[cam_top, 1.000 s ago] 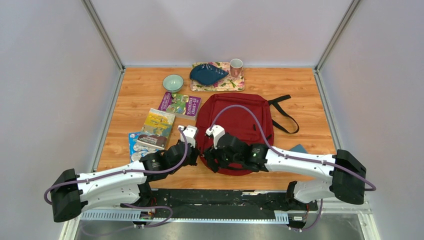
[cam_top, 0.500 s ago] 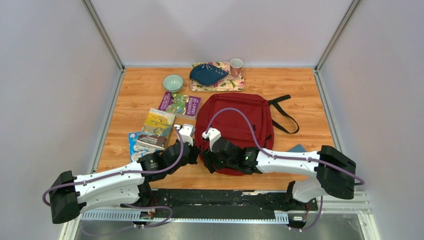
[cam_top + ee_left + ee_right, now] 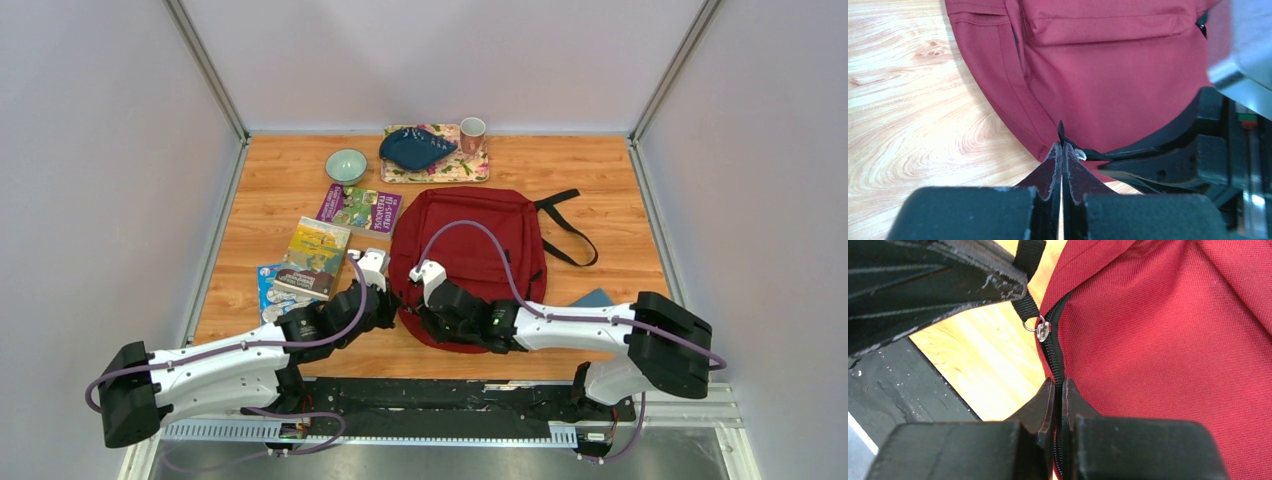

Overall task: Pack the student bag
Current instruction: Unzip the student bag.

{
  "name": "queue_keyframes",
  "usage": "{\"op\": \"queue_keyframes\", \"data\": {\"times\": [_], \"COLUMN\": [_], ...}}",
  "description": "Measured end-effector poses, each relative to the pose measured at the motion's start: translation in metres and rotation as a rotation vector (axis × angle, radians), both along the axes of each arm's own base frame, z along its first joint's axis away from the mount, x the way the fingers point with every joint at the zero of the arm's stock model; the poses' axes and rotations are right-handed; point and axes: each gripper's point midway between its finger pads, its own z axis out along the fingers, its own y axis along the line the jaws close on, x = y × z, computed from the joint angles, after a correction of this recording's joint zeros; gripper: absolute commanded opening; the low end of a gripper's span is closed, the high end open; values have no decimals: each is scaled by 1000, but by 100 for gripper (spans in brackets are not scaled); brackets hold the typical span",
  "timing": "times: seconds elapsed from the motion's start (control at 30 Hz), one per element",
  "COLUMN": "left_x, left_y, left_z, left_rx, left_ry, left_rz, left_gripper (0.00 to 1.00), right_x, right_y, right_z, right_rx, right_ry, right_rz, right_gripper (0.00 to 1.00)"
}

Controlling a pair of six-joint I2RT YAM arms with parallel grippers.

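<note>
The student bag is a dark red backpack lying flat in the middle of the table, also seen in the left wrist view and the right wrist view. At its near left corner my left gripper is shut on the black zipper pull tab, which hangs from a small metal ring. Right beside it, my right gripper is shut on the bag's black zipper trim, just below the slider.
Three books lie left of the bag. A green bowl, a floral tray with a blue cap, and a cup stand at the back. Black straps trail right; a blue wallet lies near the right arm.
My right gripper has closed from open onto the zipper trim after lowering toward the bag's near corner. The left gripper stayed shut and barely moved.
</note>
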Motion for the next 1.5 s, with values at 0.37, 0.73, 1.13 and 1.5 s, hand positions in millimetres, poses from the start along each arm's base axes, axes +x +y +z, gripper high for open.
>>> {"op": "queue_keyframes", "data": {"times": [0.37, 0.73, 1.13, 1.5], "left_x": [32, 65, 104, 111], "left_y": [18, 28, 19, 18], "left_z": [-11, -31, -6, -11], "left_rx": [25, 34, 23, 22], "left_ry": [24, 123, 104, 143], "left_rz": [76, 76, 36, 29], "left_gripper": [0, 0, 0, 18], "right_x": [-19, -31, -34, -32], "right_y": [-5, -6, -5, 5], "right_z": [2, -4, -4, 1], "right_rx": [64, 78, 78, 70], "right_ry": [29, 40, 32, 34], "right_rz": [37, 37, 37, 32], "right_gripper": [0, 0, 0, 21]}}
